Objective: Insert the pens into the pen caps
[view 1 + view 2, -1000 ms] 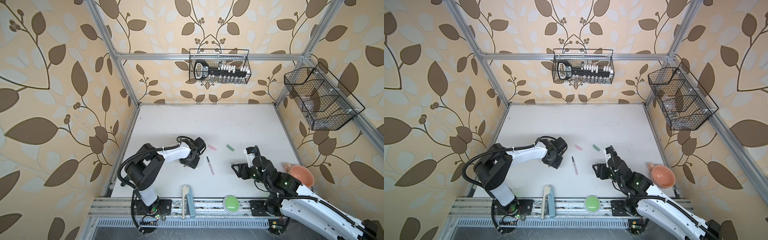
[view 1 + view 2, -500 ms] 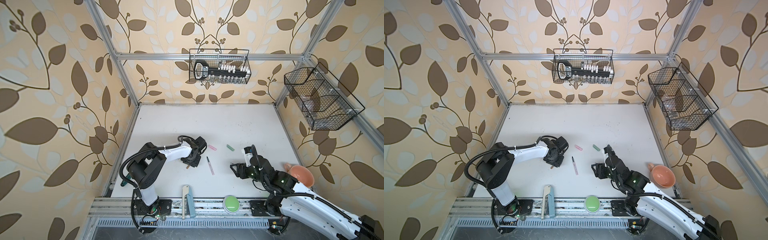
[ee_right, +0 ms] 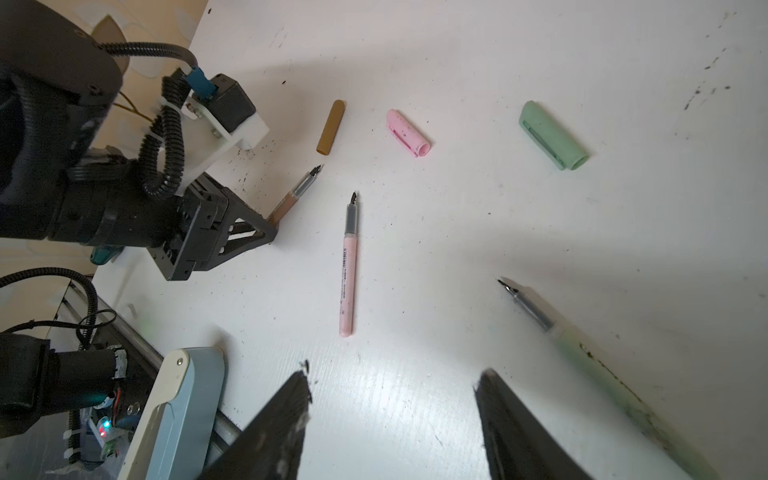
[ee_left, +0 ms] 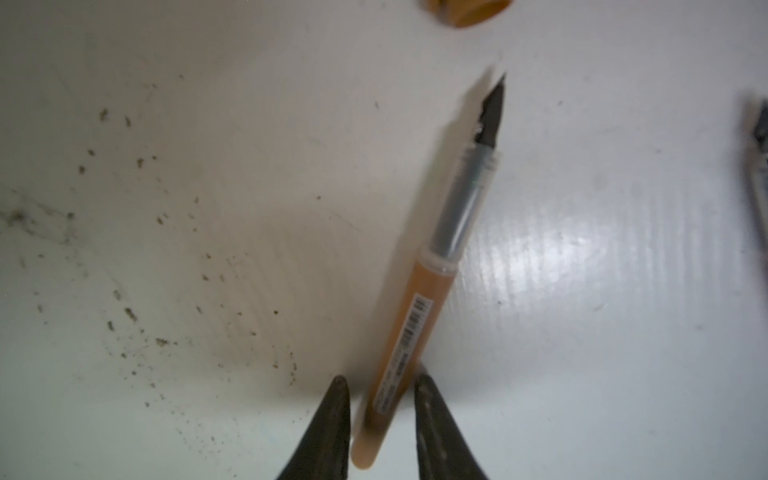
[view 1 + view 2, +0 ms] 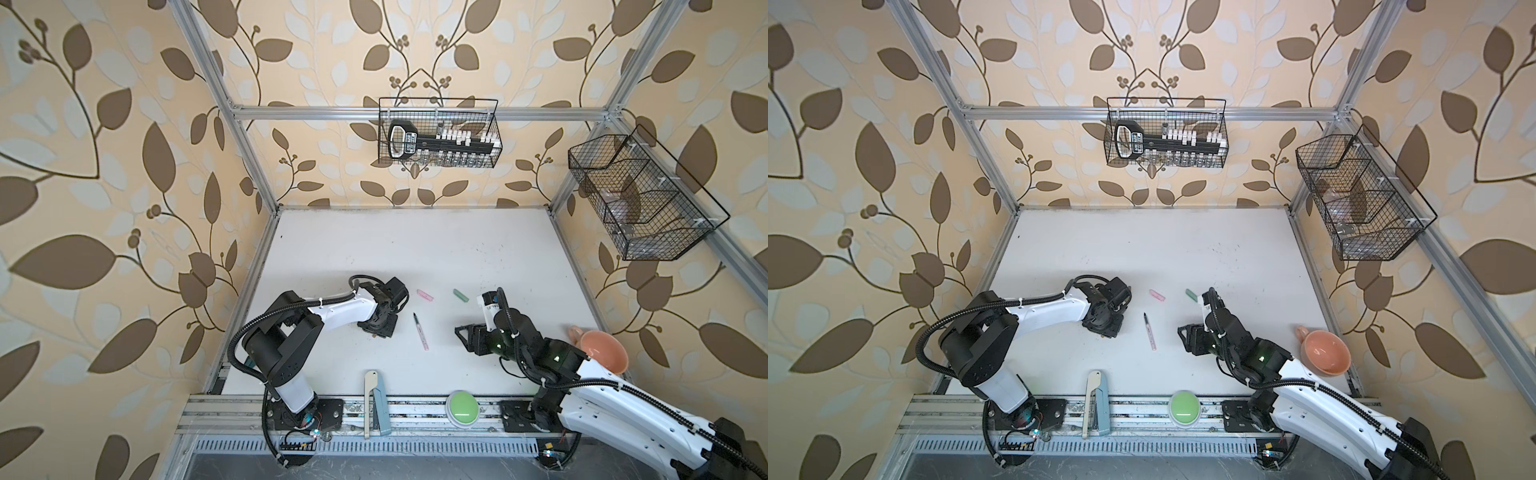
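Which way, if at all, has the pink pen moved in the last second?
No. In a top view the pink pen lies where it did, same angle, same gap to the pink cap and the green button.

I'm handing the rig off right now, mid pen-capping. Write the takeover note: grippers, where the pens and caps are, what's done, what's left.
Grippers: the left gripper has its fingers on either side of the brown-orange pen near its rear end; a firm grip is not clear. The right gripper is open and empty above the table, beside the green pen.
Things: the pink pen lies on the table between the arms. The brown cap, pink cap and green cap lie apart, none on a pen.
Done: nothing capped.
Left: all three pens into their caps.
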